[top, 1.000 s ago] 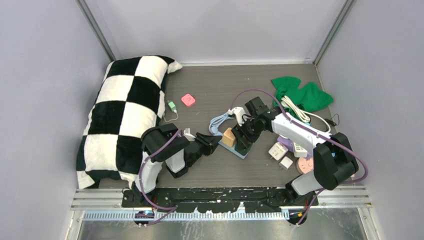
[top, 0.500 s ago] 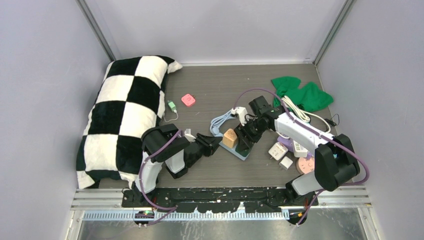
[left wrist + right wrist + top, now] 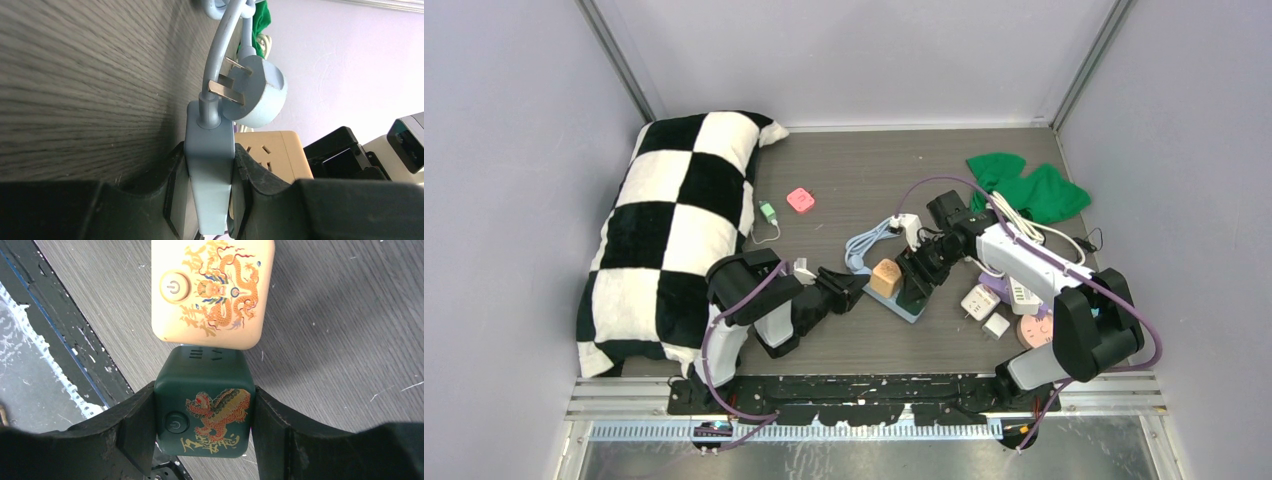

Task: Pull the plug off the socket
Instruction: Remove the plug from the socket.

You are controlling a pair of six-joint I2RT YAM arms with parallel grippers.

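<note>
Centre of the top view: the left fingers (image 3: 172, 200) pinch the blue power strip (image 3: 210, 150), apparently bracing it on the desk (image 3: 325, 315). The right fingers (image 3: 132, 430) clamp the green cube plug (image 3: 204, 405) beside a cream cube (image 3: 212, 290), seemingly poised to pull it free.

The left arm (image 3: 759, 290) lies low and folded, extending toward the blue socket strip (image 3: 210, 145). The left claw (image 3: 210, 200) is clamped on the strip's end. The right arm (image 3: 1024, 262) arches in from the strip's far right. The right claw (image 3: 202, 415) grips the green cube plug (image 3: 202, 390) directly above the strip.
</note>
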